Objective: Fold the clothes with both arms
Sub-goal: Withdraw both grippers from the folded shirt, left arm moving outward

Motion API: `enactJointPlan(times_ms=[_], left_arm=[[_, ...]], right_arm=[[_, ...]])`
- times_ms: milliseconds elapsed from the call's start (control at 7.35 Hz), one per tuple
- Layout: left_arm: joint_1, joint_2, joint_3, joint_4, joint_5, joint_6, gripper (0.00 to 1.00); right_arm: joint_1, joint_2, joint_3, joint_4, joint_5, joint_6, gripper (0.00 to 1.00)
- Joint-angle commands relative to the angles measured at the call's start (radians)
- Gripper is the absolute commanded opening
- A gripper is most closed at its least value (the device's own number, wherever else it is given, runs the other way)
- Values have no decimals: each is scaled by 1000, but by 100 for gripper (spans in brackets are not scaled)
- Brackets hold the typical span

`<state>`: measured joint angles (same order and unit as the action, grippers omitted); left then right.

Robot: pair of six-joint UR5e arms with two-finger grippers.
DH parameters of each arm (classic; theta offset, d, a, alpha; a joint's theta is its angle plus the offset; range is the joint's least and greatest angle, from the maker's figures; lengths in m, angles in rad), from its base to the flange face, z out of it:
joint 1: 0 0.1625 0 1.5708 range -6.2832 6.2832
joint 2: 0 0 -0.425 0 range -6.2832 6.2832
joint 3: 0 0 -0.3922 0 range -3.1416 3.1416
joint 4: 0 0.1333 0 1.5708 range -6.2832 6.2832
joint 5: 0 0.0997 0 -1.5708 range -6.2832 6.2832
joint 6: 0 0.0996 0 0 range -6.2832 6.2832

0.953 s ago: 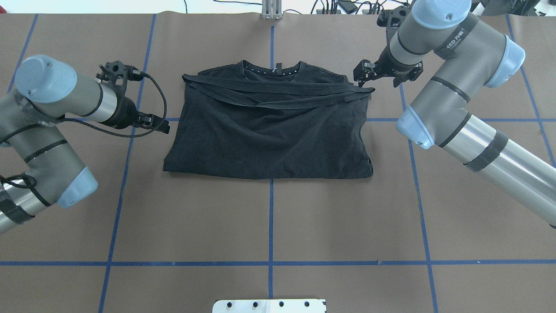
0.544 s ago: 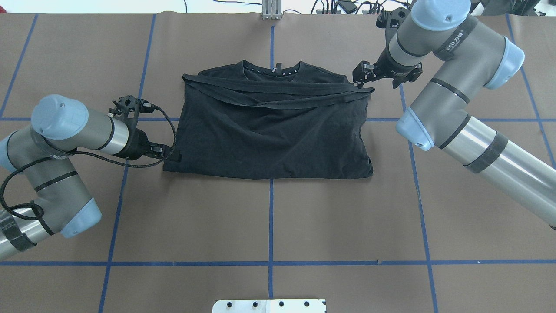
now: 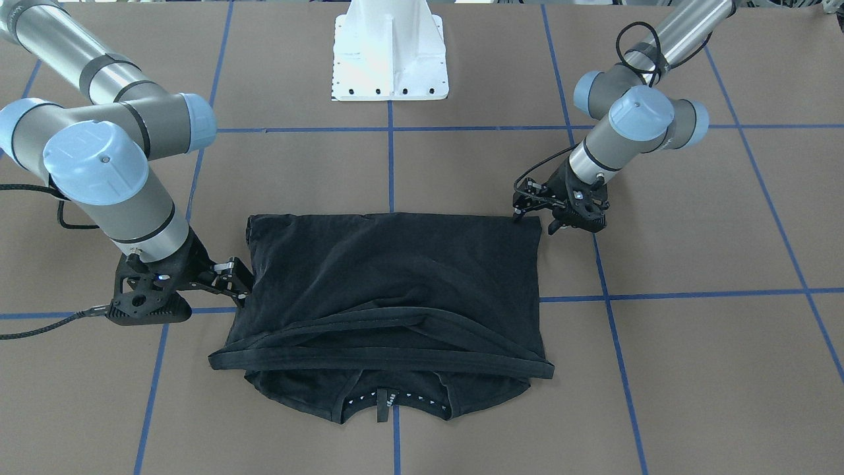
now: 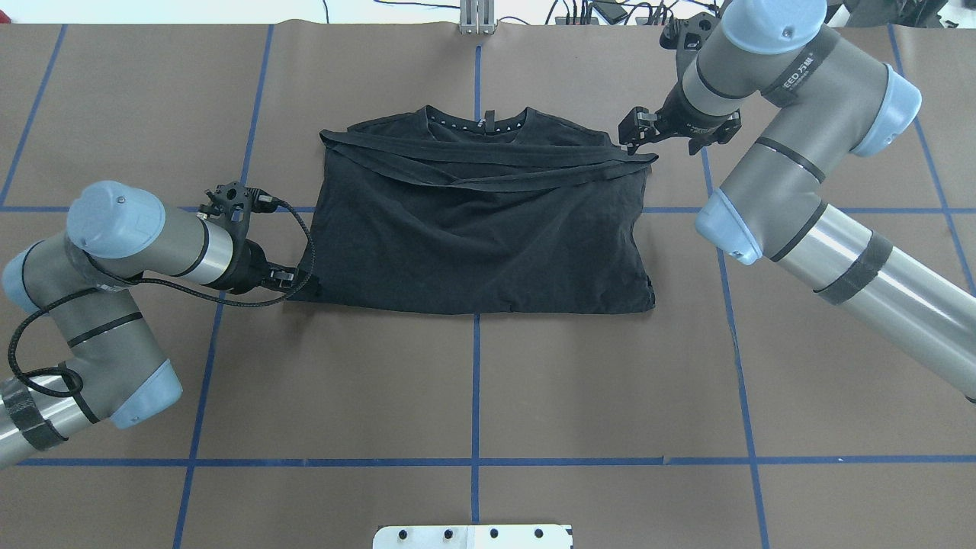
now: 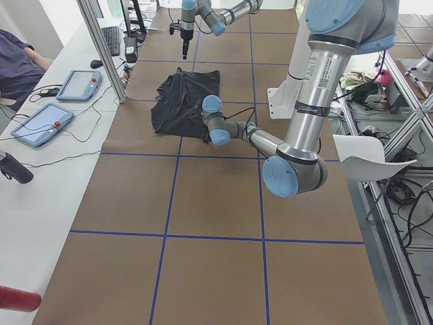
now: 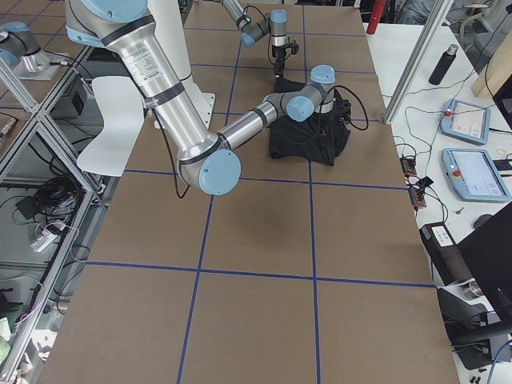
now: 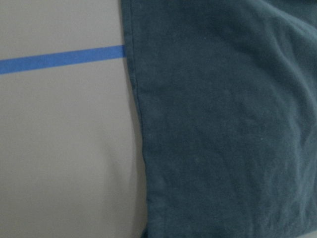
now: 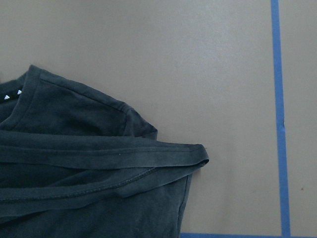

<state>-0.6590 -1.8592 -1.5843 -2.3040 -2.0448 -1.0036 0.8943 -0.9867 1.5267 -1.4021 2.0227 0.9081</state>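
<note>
Brown table [image 4: 488,396] bears folded T-shirt [image 4: 473,236], white pedestal base [image 3: 390,53] well apart

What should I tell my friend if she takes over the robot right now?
Left gripper: looks open, at the shirt's near left corner, not yet holding it.
Right gripper: looks open, by the far right corner where the folded-over hem ends, holding nothing.
Shirt: lies in the middle of the table, collar on the side away from the robot.
Done: one fold, with the hem laid up just short of the collar.
Left: probably grip both corners, fold again and smooth the wrinkles.
</note>
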Motion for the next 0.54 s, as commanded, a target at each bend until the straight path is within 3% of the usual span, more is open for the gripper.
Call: enactJointPlan(times_ms=[0, 136, 408], left_arm=[[6, 0, 1, 0, 0, -10, 70], [6, 0, 1, 0, -2, -15, 55], [6, -3, -2, 1, -2, -53, 0]], right_arm=[[0, -3, 4, 0, 1, 0, 100], [0, -3, 3, 0, 1, 0, 100], [0, -3, 3, 0, 1, 0, 100]])
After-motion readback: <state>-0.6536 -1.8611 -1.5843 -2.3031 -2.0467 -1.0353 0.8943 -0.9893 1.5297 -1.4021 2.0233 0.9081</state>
